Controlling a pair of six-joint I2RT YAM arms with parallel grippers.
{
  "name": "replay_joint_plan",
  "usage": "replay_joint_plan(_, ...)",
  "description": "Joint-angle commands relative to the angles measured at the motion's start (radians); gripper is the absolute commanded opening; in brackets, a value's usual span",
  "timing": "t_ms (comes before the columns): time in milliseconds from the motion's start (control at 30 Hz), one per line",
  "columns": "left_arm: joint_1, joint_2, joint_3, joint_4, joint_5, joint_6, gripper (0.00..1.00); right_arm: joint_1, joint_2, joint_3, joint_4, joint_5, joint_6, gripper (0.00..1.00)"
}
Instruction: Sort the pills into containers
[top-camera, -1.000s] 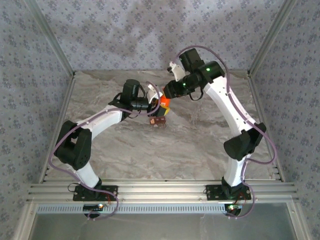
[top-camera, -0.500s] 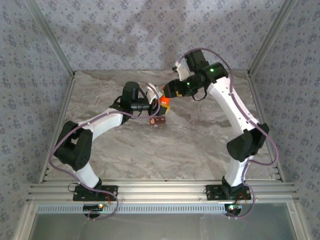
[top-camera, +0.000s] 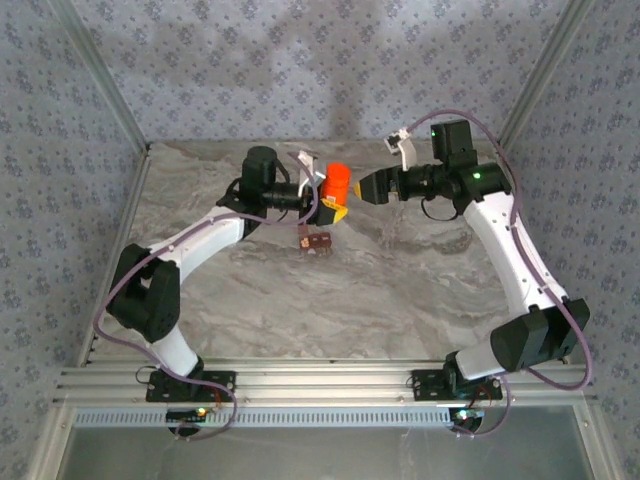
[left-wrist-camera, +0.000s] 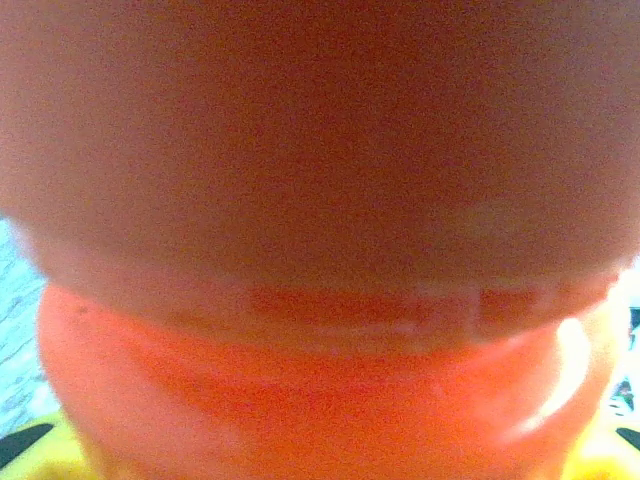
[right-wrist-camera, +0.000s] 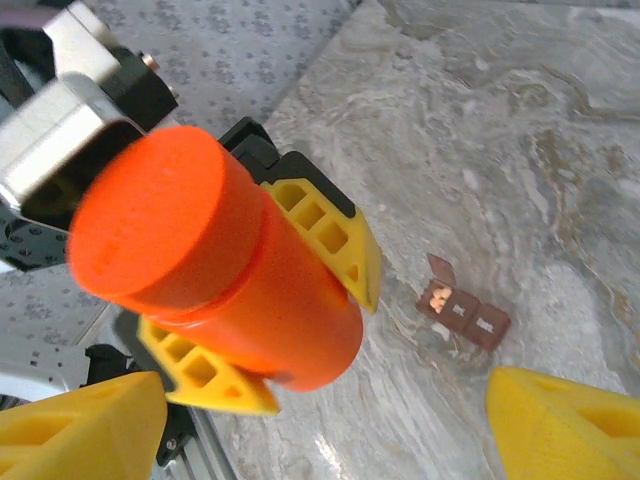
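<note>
My left gripper (top-camera: 335, 203) is shut on a bright orange bottle (top-camera: 338, 181) and holds it above the table with its orange cap on. The right wrist view shows the left gripper's yellow fingers (right-wrist-camera: 335, 245) clamping the bottle (right-wrist-camera: 255, 290) from both sides. Close up in the left wrist view, the bottle (left-wrist-camera: 320, 380) is a blur. My right gripper (top-camera: 366, 187) stands open just right of the cap, touching nothing. The containers (top-camera: 316, 241), a dark reddish-brown strip, lie on the table below the bottle. One lid is up, with pale pills (right-wrist-camera: 436, 297) inside that compartment (right-wrist-camera: 463, 312).
The marble-patterned table (top-camera: 400, 290) is walled by patterned panels at the back and sides. An aluminium rail (top-camera: 320, 382) runs along the near edge by the arm bases.
My right gripper has opened and drawn back to the right, off the bottle's cap. The left gripper still holds the bottle, now turned a little more upright.
</note>
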Motion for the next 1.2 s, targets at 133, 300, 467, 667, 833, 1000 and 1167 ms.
replay_joint_plan(133, -0.012, 0.011, 0.083, -0.114, 0.154, 0.003, 0.0, 0.012, -0.001, 0.038, 0.095, -0.089, -0.05, 0.85)
replay_joint_plan(300, -0.016, 0.024, 0.097, -0.144, 0.172, 0.008, 0.0, 0.039, 0.021, 0.076, 0.09, -0.115, -0.068, 0.84)
replay_joint_plan(467, -0.016, 0.041, 0.112, -0.168, 0.184, 0.012, 0.0, 0.069, 0.046, 0.106, 0.085, -0.122, -0.075, 0.83)
replay_joint_plan(667, -0.017, 0.048, 0.121, -0.17, 0.185, 0.014, 0.0, 0.098, 0.088, 0.158, 0.053, -0.111, -0.086, 0.76)
replay_joint_plan(833, -0.017, 0.047, 0.122, -0.175, 0.182, 0.019, 0.0, 0.103, 0.097, 0.165, 0.019, -0.096, -0.105, 0.72)
replay_joint_plan(1000, -0.017, 0.047, 0.126, -0.175, 0.182, 0.021, 0.0, 0.103, 0.098, 0.166, -0.019, -0.066, -0.126, 0.72)
replay_joint_plan(1167, -0.017, 0.046, 0.125, -0.175, 0.182, 0.021, 0.0, 0.102, 0.101, 0.165, -0.039, -0.051, -0.13, 0.57)
